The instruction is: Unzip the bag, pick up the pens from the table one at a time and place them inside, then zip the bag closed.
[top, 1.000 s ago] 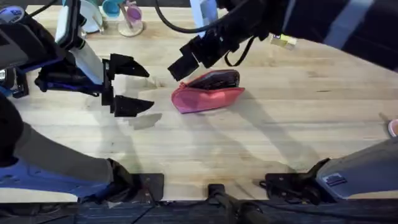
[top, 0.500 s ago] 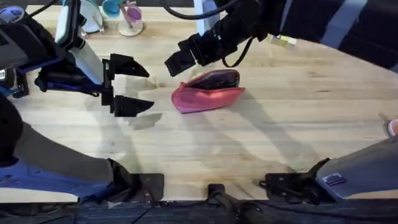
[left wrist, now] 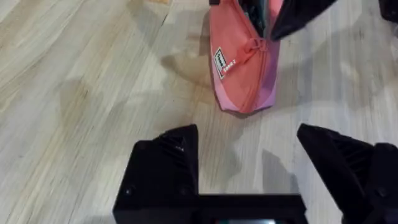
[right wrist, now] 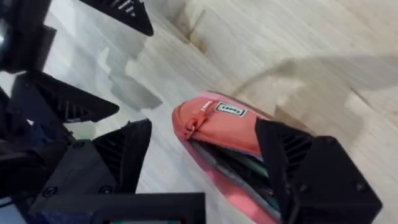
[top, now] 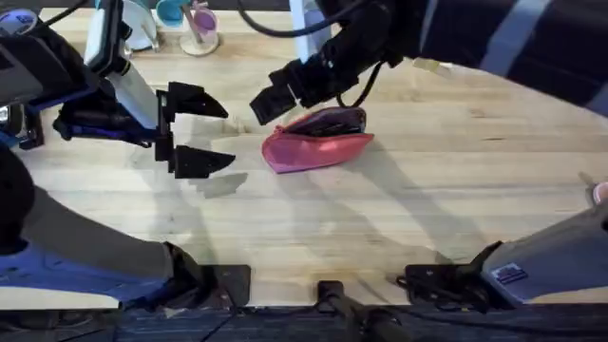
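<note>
The pink pencil pouch (top: pixel 316 140) lies on the wooden table (top: pixel 456 190) near its middle, its zipper gaping, with dark pens (right wrist: pixel 239 163) showing inside. The right hand (top: pixel 271 100) hovers just above the pouch's far left end, fingers spread wide and empty. The left hand (top: pixel 198 133) waits left of the pouch, also wide and empty.

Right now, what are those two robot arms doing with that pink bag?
The pink bag lies unzipped on the wooden table, with dark things, probably pens, showing inside it. The right arm reaches across from the far side, its tool open and hanging just above the bag's left end, holding nothing. The left tool waits open beside the bag, a little apart, empty too. Zipping the bag closed looks like what is left.
</note>
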{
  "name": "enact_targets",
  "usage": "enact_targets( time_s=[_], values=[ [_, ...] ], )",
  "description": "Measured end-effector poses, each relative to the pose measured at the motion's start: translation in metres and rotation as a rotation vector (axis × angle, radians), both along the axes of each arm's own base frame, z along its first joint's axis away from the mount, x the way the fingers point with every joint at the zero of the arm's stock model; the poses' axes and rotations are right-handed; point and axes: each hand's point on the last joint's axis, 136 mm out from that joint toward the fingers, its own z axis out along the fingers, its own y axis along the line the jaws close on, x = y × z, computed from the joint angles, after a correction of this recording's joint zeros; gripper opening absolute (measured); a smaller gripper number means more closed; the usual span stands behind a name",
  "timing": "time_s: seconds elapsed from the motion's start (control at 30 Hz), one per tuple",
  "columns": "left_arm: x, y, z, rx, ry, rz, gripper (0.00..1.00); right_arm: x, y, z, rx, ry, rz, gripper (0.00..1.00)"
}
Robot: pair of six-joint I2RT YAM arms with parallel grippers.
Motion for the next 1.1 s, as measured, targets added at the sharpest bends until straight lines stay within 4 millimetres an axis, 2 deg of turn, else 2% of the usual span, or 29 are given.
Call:
enact_targets(
  time_s=[0.1,0.33,0.57,0.67,1.1],
  values=[
    [0.0,0.0,0.0,0.0,0.0,0.0,0.993,-0.004,0.004,-0.016,-0.026,0.033,0.012,0.996],
    [0.0,0.0,0.0,0.0,0.0,0.0,0.993,-0.005,0.006,-0.022,-0.028,0.05,0.017,0.996],
    [0.0,0.0,0.0,0.0,0.0,0.0,0.993,-0.007,0.009,-0.038,-0.032,0.102,0.016,0.991],
    [0.0,0.0,0.0,0.0,0.0,0.0,0.993,-0.008,0.011,-0.04,-0.027,0.117,0.018,0.922],
    [0.0,0.0,0.0,0.0,0.0,0.0,0.993,-0.009,0.012,-0.04,-0.022,0.121,0.018,0.381]
  ],
)
